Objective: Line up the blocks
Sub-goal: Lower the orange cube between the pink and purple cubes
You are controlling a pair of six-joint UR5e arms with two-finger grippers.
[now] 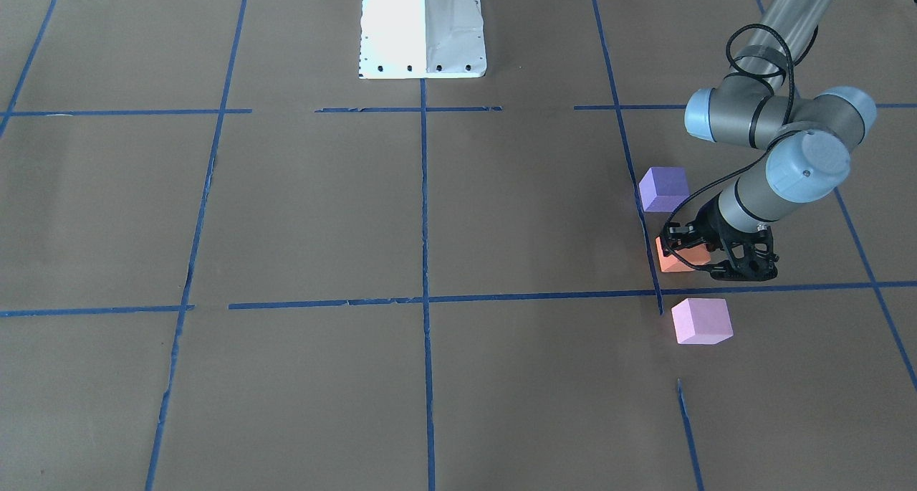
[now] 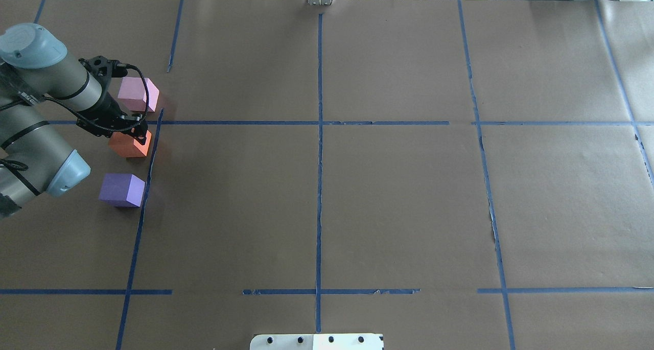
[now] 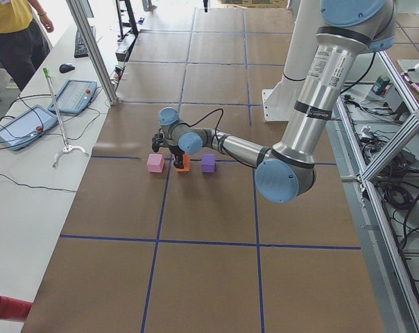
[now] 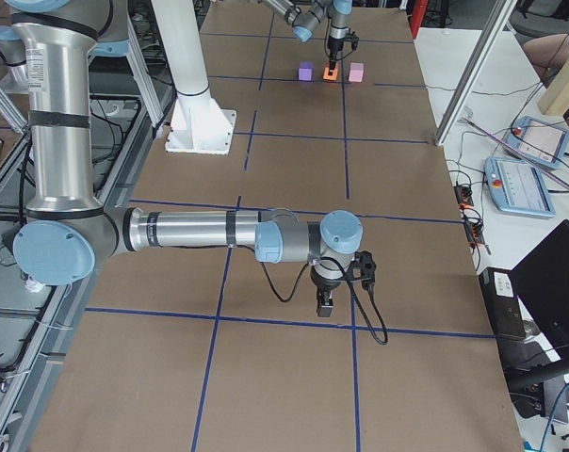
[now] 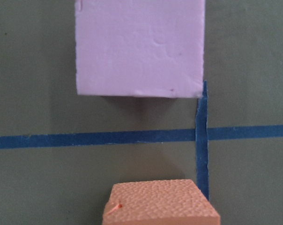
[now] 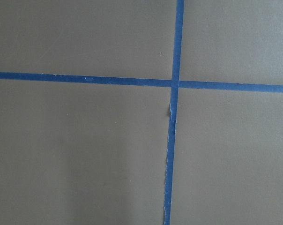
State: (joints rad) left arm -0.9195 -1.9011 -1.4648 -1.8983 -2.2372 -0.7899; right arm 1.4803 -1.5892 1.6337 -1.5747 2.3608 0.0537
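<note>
In the exterior front-facing view, the left gripper [image 1: 686, 253] is down at the orange block [image 1: 673, 263], and its black frame covers the block's top. Whether the jaws pinch the block or stand spread around it cannot be told. The violet-blue block [image 1: 664, 188] sits on the robot's side of the orange one. The pale pink block [image 1: 702, 321] sits on the opposite side, across a line of blue tape [image 1: 501, 297]. All three rest on the brown counter [image 1: 501, 204], apart from one another.

In the overhead exterior view, the left arm [image 2: 46, 84] comes in at the view's left edge. The three blocks form a column just left of a tape line. The pale pink block [image 2: 137, 93] is farthest, the orange block [image 2: 127, 145] is in the middle under the left gripper [image 2: 135, 131], and the violet-blue block [image 2: 121, 189] is nearest.

In the exterior left view, the near arm reaches out to the row. It reads pale pink block [image 3: 155, 163], orange block [image 3: 184, 165], violet-blue block [image 3: 208, 162], with the gripper at the orange one.

In the exterior right view, the right gripper [image 4: 326, 303] hangs low over the counter near a tape crossing, well apart from the blocks. The state of its jaws cannot be told. At the far end lie the violet-blue block [image 4: 305, 70], the orange block [image 4: 331, 75] and the pale pink block [image 4: 356, 72].

In the left wrist-mounted view, the pale pink block [image 5: 139, 47] fills the top and the orange block [image 5: 160, 204] shows at the bottom edge. A tape line runs across between them.

The right wrist-mounted view shows the counter and a crossing of blue tape [image 6: 173, 84].
</note>
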